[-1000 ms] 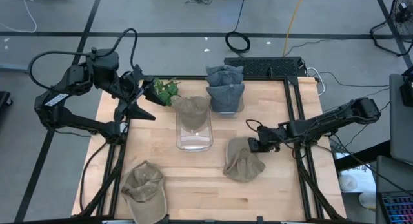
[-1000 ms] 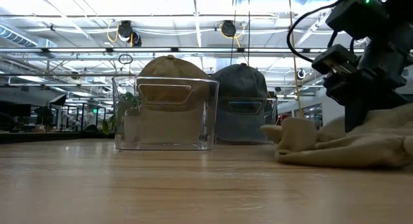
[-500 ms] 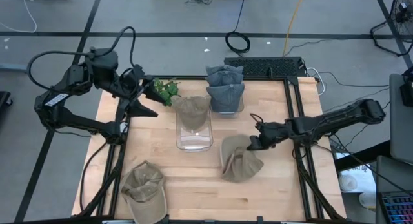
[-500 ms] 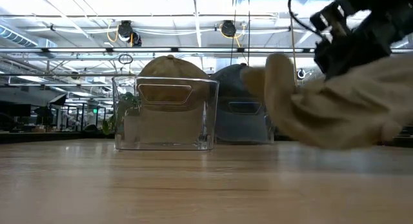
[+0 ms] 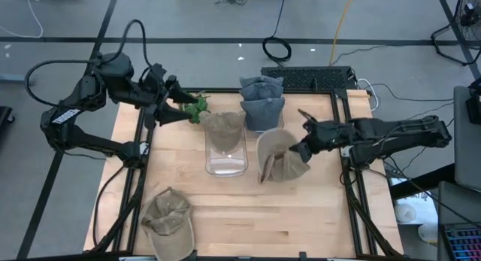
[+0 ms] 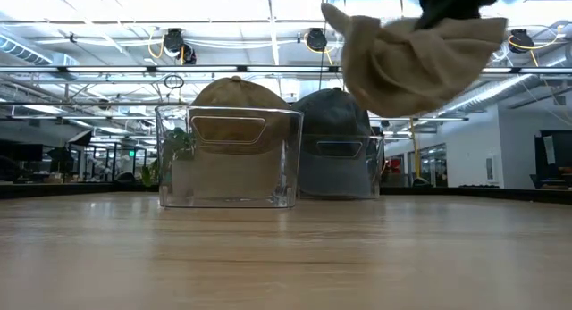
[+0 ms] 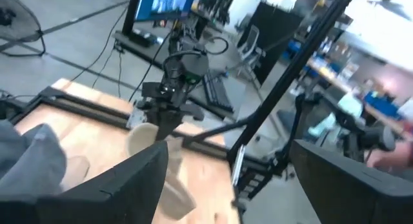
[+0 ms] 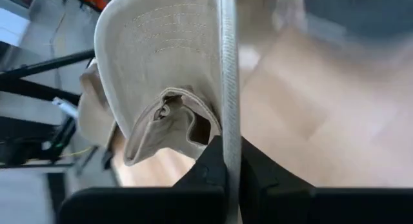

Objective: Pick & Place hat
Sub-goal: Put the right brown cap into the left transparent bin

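Landmark: clear bin [image 5: 225, 154] mid-table, w/ a tan cap [image 5: 223, 127] stuffed in its far end.

Far left of bin, off the table's back-left corner: left gripper [image 5: 183, 107], fingers spread wide, holding nothing, up in the air next to a small green plant [image 5: 196, 105].

Near-left of bin, by the table's front edge: another tan cap [image 5: 168, 218] lying flat.

Behind-right of bin: grey-blue caps [image 5: 262, 103] stacked in a second clear bin.

Just right of bin: the tan hat [image 5: 279, 156], lifted clear of the tabletop, dangling crumpled. Right gripper [image 5: 301, 151] is clamped tight on its edge; in low view it hangs high above the wood [image 6: 413, 63].
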Controlling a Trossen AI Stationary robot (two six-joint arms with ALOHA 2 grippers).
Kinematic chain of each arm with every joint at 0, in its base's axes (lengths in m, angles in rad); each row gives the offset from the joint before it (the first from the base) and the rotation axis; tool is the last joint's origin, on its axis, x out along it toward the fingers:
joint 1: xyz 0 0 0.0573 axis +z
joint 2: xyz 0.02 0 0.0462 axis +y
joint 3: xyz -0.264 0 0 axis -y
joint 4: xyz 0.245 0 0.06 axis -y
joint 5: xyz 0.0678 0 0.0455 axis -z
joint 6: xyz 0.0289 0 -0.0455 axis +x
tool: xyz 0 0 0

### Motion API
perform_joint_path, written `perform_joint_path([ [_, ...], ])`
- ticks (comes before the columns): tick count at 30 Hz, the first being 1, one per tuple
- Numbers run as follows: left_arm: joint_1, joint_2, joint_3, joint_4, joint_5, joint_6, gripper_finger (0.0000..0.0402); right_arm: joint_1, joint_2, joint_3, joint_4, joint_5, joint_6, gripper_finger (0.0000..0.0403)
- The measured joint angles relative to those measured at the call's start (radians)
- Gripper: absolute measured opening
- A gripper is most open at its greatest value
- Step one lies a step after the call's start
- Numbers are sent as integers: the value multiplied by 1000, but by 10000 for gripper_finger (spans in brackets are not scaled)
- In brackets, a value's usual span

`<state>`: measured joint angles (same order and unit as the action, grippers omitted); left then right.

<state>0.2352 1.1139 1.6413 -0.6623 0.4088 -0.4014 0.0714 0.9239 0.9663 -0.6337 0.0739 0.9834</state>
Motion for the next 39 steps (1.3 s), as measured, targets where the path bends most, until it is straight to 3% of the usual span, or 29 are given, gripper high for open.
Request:
perform_joint_path([
  [6,0,19,0,67,0,-131,335,-38,54,186,-89,115,-257,0],
  [17,0,107,0,91,-18,-222,335,-62,202,502,-195,139,-655,0],
  [26,0,151,0,171,12,-237,335,-61,257,584,-213,200,-884,0],
  [29,0,150,0,220,14,-237,335,-60,266,597,-205,271,-966,0],
  [33,0,150,0,256,15,-252,335,-36,267,598,-112,440,-1167,0],
  [39,0,149,0,281,17,-352,335,18,266,598,254,609,-1539,0],
])
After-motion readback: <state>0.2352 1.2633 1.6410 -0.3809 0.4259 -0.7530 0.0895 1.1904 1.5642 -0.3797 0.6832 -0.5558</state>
